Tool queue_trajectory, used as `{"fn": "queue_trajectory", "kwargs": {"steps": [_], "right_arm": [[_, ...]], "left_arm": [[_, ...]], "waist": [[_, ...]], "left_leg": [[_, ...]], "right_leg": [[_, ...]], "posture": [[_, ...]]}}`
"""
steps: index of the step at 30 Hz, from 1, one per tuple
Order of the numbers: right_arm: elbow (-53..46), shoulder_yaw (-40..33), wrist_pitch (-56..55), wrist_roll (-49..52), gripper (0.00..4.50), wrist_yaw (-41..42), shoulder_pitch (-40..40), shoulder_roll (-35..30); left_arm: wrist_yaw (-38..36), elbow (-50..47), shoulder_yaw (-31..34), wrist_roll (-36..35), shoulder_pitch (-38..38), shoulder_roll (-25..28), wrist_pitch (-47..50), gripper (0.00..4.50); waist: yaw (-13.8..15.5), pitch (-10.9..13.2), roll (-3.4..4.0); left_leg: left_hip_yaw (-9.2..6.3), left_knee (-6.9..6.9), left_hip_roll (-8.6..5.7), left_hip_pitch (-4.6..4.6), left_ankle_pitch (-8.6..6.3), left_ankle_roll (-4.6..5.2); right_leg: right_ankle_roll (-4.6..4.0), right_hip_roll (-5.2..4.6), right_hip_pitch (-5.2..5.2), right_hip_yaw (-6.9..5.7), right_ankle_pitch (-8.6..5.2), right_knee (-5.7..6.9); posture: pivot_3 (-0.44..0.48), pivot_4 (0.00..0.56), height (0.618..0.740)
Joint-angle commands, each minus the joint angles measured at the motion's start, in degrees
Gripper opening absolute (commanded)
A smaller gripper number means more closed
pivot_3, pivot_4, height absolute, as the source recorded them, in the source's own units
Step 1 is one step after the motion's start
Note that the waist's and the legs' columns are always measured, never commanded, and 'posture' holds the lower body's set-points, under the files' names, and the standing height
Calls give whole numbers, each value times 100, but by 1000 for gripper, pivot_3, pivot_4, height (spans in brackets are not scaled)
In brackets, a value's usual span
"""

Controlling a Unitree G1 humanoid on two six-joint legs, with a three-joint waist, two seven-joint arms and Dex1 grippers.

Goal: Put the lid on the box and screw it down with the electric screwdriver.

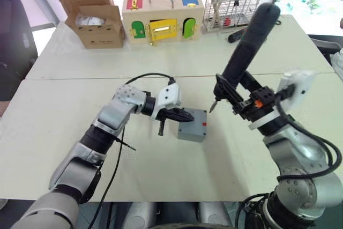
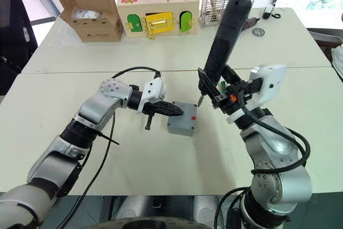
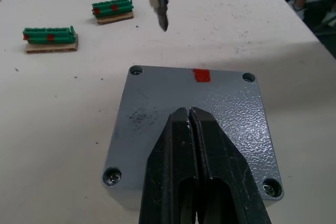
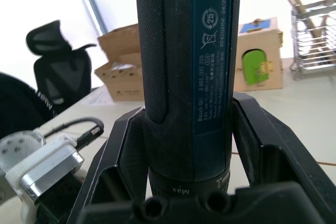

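The left gripper [image 3: 190, 116] has its fingers pressed together, their tips resting on top of the lid [image 3: 157, 108], which sits on the box [image 1: 193, 125] with screws in its corners and a red mark [image 3: 201, 75] at the far edge. Just beyond those fingertips hangs the bit [image 3: 159, 1] of the electric screwdriver [image 1: 247, 44], clear of the lid. The right gripper [image 4: 184, 145] clamps its fingers around the screwdriver's dark body, holding it tilted, bit down. The pale desk [image 1: 64, 127] carries two green connector strips [image 3: 50, 36] beyond the box; further back stand a cardboard box [image 1: 88, 6], a wooden box with coloured doors [image 1: 161, 17] and a wire rack [image 1: 231, 6].
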Motion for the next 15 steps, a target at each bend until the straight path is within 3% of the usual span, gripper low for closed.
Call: {"fn": "queue_trajectory", "kwargs": {"steps": [1,15], "right_arm": [[22,192,-634,93,1948,-135,4,-83],[735,615,-1559,122,1948,-477,76,-494]], "left_arm": [[40,-8,0,128,84,14,-41,0],[139,-82,30,162,139,6,12,0]], "waist": [[2,0,0],[5,-1,-1]], "left_leg": [[0,0,0,0,0,0],[0,-1,4,0,0,0]], "right_leg": [[0,1,4,0,0,-10],[0,4,13,-1,0,-29]], "posture": [[0,150,737],[0,150,737]]}}
